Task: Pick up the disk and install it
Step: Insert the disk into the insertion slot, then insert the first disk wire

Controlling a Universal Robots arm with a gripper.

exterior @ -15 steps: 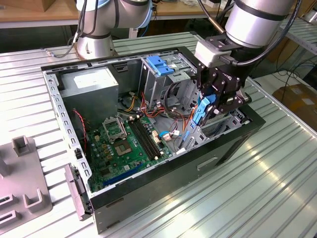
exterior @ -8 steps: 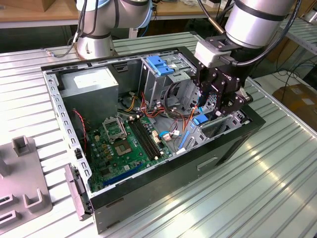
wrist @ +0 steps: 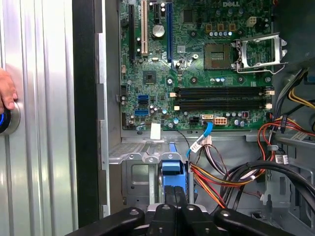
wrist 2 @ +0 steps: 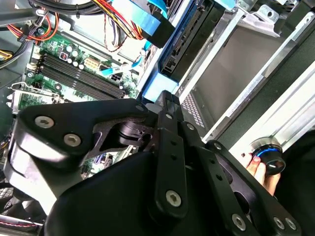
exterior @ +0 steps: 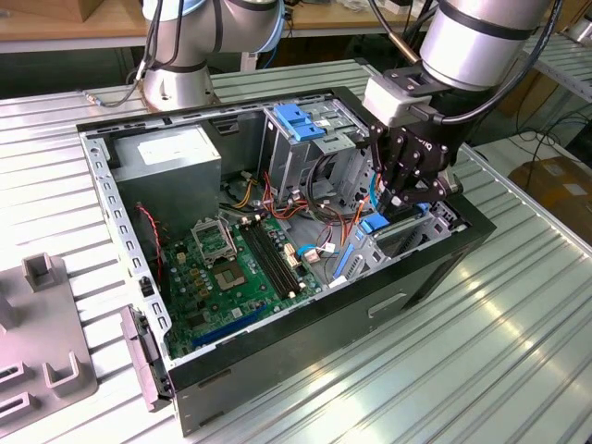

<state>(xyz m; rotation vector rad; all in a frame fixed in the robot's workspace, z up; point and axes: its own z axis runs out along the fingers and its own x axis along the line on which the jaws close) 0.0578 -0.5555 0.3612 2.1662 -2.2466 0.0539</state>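
In the exterior view the gripper reaches down into the open computer case, at the exterior view's right side. In the second wrist view its fingers look closed together against the blue rail of the disk, standing on edge, I think to slide into the drive bay. In the first wrist view the disk sits between the bay walls, near the motherboard.

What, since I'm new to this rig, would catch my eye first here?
The open black metal computer case dominates, its green motherboard bare. At its end toward the exterior view's right, the black tool hangs at the top edge of the blue-framed flat disk, which stands on edge inside.
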